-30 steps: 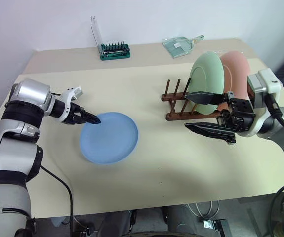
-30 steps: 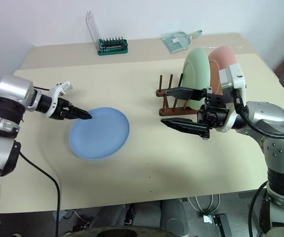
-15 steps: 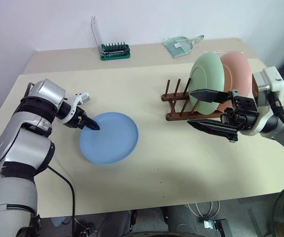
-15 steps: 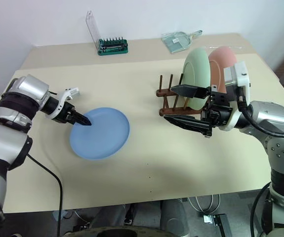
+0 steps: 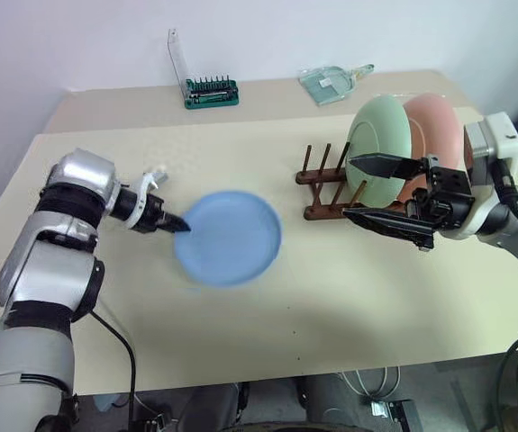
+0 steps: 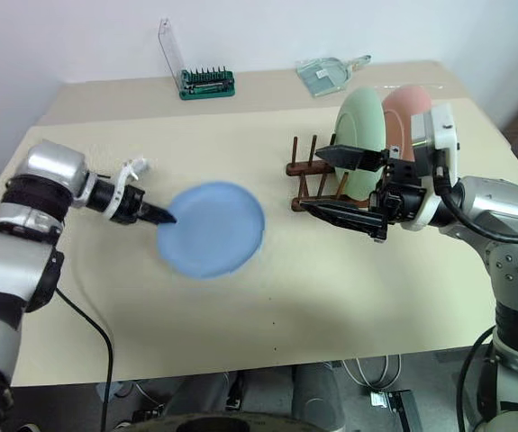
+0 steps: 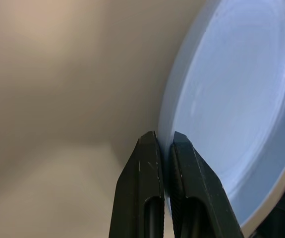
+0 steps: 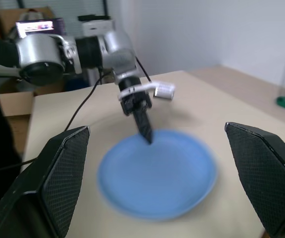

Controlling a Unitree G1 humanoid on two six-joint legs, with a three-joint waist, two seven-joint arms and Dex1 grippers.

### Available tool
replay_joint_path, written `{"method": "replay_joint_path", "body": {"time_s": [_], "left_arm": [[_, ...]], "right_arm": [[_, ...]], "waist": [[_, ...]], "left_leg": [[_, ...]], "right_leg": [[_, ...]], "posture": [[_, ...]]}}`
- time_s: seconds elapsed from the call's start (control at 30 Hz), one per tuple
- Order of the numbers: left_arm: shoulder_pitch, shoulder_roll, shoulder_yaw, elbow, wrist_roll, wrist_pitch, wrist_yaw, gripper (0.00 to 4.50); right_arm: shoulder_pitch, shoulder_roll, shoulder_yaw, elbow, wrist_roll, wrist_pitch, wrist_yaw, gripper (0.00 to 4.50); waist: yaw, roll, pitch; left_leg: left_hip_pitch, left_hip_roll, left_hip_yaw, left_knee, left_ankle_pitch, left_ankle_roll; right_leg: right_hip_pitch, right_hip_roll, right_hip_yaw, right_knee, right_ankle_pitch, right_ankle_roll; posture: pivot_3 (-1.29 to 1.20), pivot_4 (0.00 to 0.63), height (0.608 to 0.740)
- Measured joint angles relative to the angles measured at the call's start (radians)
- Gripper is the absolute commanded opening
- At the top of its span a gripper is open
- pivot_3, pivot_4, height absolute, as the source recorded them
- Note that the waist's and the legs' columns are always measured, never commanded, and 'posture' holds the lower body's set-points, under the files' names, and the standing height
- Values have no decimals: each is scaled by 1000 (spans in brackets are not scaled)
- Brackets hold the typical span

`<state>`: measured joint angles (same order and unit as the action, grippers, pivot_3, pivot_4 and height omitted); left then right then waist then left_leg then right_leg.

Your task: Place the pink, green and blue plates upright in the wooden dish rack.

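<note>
Pinching the blue plate (image 5: 228, 238) by its rim, the left claw (image 5: 179, 225) angles downward; right claw (image 5: 377, 189) spread, level.

Both arms are clad in rounded silver-grey metal shells separated by black joint bands. A thin black cable is looped from each forearm. The left gripper (image 5: 176, 224) is built with two slim black fingers and a white fitting; the right gripper (image 5: 380, 191) carries long, black, textured fingers.

Pretty plain room: a beige table (image 5: 268, 315) pushed up against a blank white wall (image 5: 78, 40). Even, soft light everywhere. Cardboard boxes (image 8: 13, 15) sit stacked off in the background behind the table.
</note>
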<state>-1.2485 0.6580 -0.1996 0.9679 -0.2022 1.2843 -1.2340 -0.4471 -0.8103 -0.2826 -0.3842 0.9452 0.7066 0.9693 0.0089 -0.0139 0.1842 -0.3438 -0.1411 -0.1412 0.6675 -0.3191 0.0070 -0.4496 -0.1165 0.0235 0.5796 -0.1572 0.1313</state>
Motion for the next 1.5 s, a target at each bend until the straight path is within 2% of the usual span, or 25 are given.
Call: {"method": "replay_joint_path", "body": {"time_s": [0.13,0.3,0.37,0.47,0.53,0.63,0.7,0.93,1.17,1.27,1.5], "left_arm": [[-70,13,274,-71,-97,-27,152,22],[-34,-111,566,-169,-213,-44,402,22],[-5,-213,689,-234,-237,-167,582,22],[35,-433,829,-354,-284,-367,843,22],[61,-539,843,-434,-325,-428,917,22],[82,-608,854,-503,-379,-477,996,22],[115,-674,852,-600,-415,-523,1049,22],[199,-782,801,-777,-520,-514,1152,22],[224,-797,749,-859,-630,-459,1230,22],[255,-768,682,-877,-619,-459,1232,0],[280,-758,623,-911,-627,-476,1236,0]], "right_arm": [[-99,49,34,0,-61,-47,-84,4500],[-225,111,117,11,-150,-119,-128,4500],[-253,116,174,39,-265,-218,-125,4500],[-322,114,346,138,-588,-527,-107,4500],[-347,104,435,233,-801,-751,-123,4500],[-351,94,477,358,-985,-958,-167,4500],[-378,56,511,443,-1165,-1082,-241,4500],[-406,60,513,542,-1418,-1191,-434,4500],[-474,59,513,601,-1559,-1238,-592,4500],[-475,66,513,634,-1556,-1240,-601,3671],[-475,66,518,668,-1560,-1260,-587,198]], "waist": [[-8,3,-2],[-2,3,-2],[4,2,-2],[7,0,-3],[3,-1,-3],[-6,-2,-4],[-10,-1,-4],[-14,-1,-4],[-17,-2,-4],[-18,-2,-4],[-18,-2,-4]], "left_leg": [[0,0,2,-1,0,0],[-1,0,2,0,1,-1],[-1,0,2,1,1,-2],[-3,-1,2,2,1,-2],[-6,-1,3,2,1,-2],[-11,-1,4,2,2,-3],[-10,0,5,2,2,-3],[-10,0,5,2,3,-4],[-9,1,4,2,3,-4],[-9,1,5,2,3,-5],[-9,1,4,2,3,-5]], "right_leg": [[-3,-1,0,0,0,0],[-3,-1,-1,1,1,-1],[-3,-1,-1,1,1,-1],[-3,-1,-1,0,3,0],[-7,-2,-1,0,3,0],[-14,-1,-1,1,4,-1],[-14,-1,-1,1,4,-2],[-13,0,-1,1,5,-3],[-12,1,-1,0,5,-3],[-12,1,0,0,6,-3],[-12,1,0,0,6,-4]], "posture": [[0,150,740],[0,150,740],[0,150,740],[0,150,740],[0,150,740],[0,150,740],[0,150,740],[0,150,740],[0,150,740],[0,150,740],[0,150,740]]}}
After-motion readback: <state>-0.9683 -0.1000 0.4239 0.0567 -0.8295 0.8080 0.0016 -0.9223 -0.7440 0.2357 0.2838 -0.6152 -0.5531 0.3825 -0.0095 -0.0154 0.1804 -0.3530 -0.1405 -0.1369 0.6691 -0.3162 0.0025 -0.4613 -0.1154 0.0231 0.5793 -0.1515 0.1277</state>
